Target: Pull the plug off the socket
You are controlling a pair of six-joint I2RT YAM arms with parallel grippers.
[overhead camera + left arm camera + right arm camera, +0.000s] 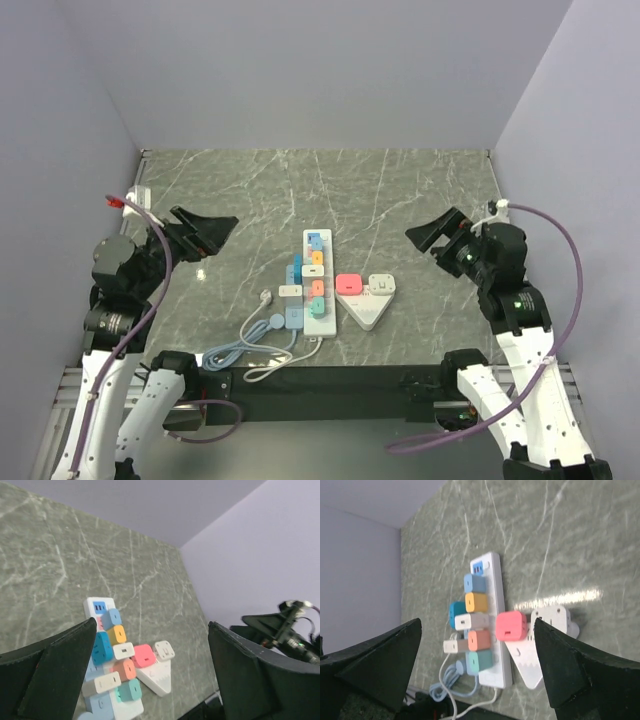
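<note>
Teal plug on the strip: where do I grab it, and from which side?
Probably take the teal plug from above, pinching its left and right faces: it stands up at the near end of the strip, and the salmon plug crowds its far face.

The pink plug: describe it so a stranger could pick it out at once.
Find the long white power strip in the middle of the dark marble table. Right of it lies a white triangular block holding two plugs. The pink plug is the one nearer the strip; its neighbour is white.
</note>
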